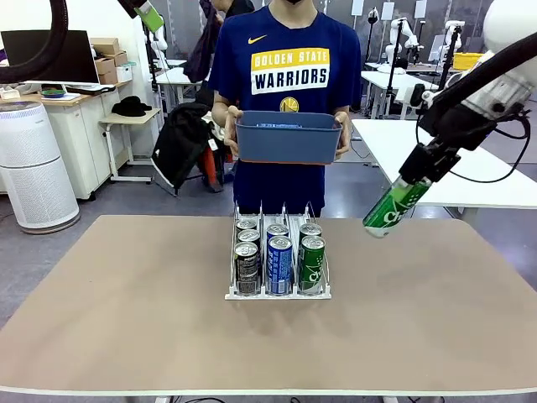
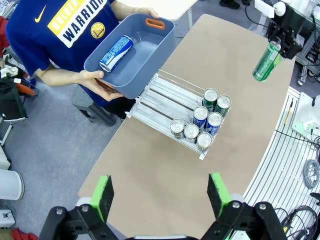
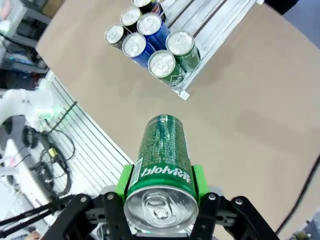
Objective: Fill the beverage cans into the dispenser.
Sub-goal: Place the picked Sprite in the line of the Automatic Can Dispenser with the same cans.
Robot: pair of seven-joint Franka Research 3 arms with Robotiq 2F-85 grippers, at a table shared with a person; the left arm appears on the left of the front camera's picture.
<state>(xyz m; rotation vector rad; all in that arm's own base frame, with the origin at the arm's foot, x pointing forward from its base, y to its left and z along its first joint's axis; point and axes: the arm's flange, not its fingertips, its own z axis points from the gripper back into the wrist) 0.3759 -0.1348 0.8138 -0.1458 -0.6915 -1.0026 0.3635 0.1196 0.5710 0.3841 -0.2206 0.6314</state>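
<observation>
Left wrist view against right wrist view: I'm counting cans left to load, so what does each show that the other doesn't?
Left wrist: the person's dark blue tub with one blue can lying inside, and the open left tool. Right wrist: the green pads clamping the green can. Both: the right tool holding that can, and the dispenser with seven cans.

The beige tabletop (image 1: 126, 327) has rounded corners and stands on a grey floor (image 1: 126, 201). At its far edge a person (image 1: 285, 50) in a blue Golden State Warriors shirt carries a dark blue tub (image 1: 285, 144) with an orange grip at one end. Beyond the tabletop's far left corner stands a white air purifier (image 1: 29, 168). Farther back are a dark monitor (image 1: 63, 54), cardboard boxes (image 1: 109, 59), a small side table (image 1: 126, 122) bearing a black hat (image 1: 132, 107), and a draped black jacket (image 1: 180, 138). Beyond the far right corner is a white table (image 1: 470, 164), with a yellow bin (image 1: 466, 60) behind it.
</observation>
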